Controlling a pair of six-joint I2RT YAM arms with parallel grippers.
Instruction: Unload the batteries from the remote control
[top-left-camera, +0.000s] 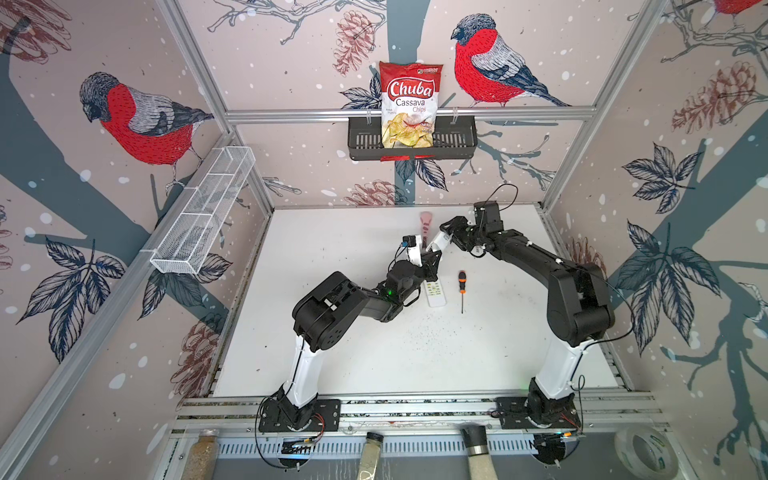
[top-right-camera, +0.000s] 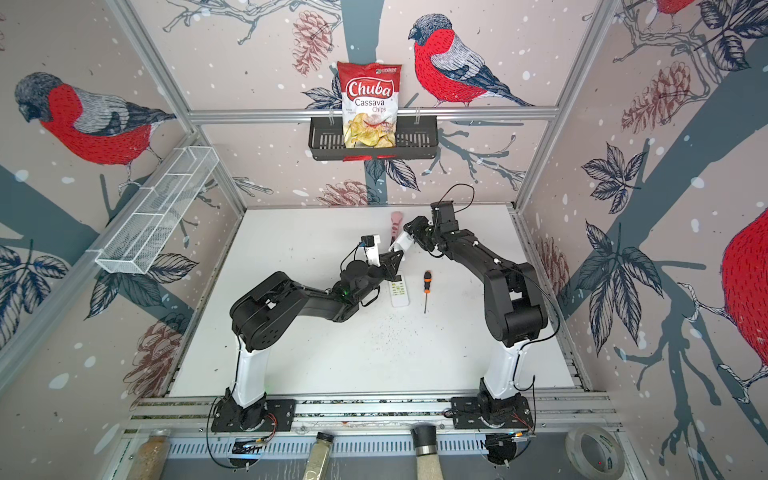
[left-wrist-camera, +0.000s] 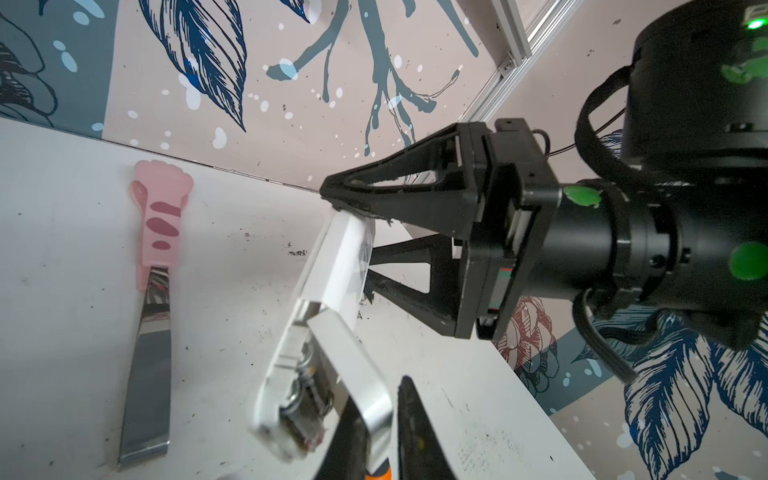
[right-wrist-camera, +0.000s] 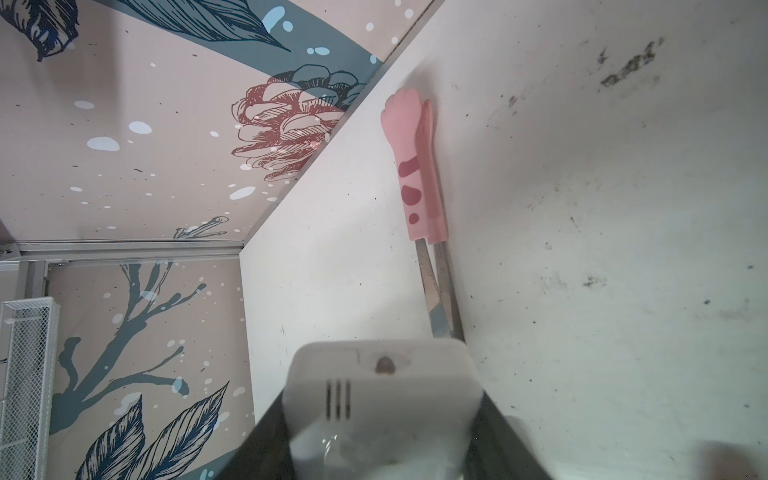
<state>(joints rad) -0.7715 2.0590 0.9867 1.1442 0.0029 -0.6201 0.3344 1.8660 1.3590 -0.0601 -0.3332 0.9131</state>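
My right gripper (right-wrist-camera: 380, 415) is shut on a white remote control (top-left-camera: 439, 242), holding it tilted above the table's middle back. In the left wrist view its battery compartment stands open, and dark batteries (left-wrist-camera: 305, 399) with metallic ends lie inside. The hinged battery cover (left-wrist-camera: 357, 365) sticks out from the remote, with my left gripper (left-wrist-camera: 380, 395) shut on its free end. In both top views the left gripper (top-left-camera: 431, 254) meets the remote's lower end, close to the right gripper (top-right-camera: 409, 239). The right wrist view shows only the remote's far end (right-wrist-camera: 382, 386).
A second white remote (top-left-camera: 435, 294) lies on the table under the left wrist. An orange-and-black screwdriver (top-left-camera: 461, 286) lies to its right. Pink-handled tongs (top-left-camera: 426, 224) lie near the back wall. A chip bag (top-left-camera: 409, 104) sits in a black wall basket; a wire rack (top-left-camera: 203, 216) hangs at the left.
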